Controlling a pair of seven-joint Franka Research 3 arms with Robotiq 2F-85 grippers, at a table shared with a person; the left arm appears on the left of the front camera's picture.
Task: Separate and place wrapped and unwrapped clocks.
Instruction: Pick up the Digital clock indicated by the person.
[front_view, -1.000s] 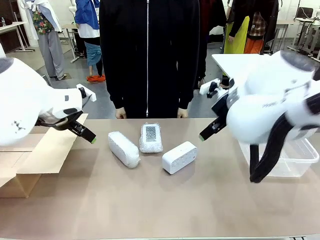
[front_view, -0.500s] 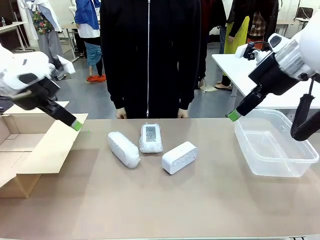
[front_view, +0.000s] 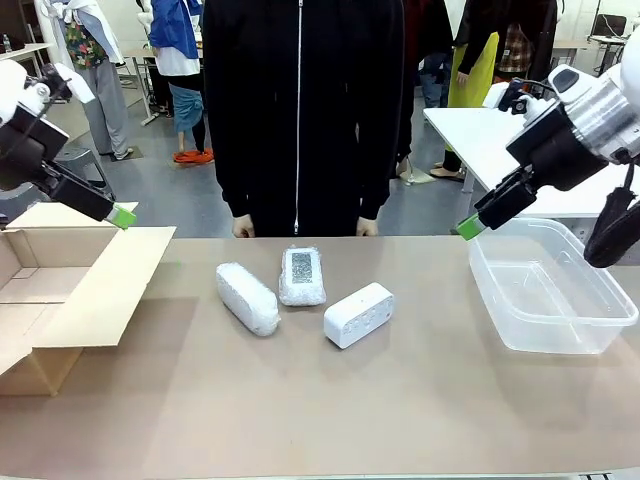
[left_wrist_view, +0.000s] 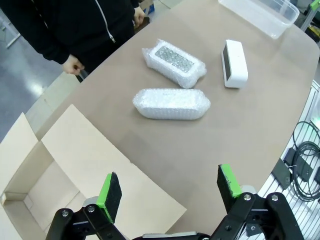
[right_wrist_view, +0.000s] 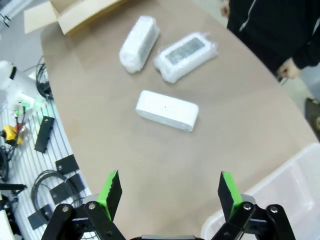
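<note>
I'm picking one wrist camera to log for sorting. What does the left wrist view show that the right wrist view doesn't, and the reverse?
Left wrist view: the left gripper, open, above the cardboard box, looking into its open inside. Right wrist view: the right gripper, open, near the clear bin's corner. Both: the bare clock, the wrapped clock with a grey face, the plain wrapped clock, the table, a person's hand, plus box and bin.
</note>
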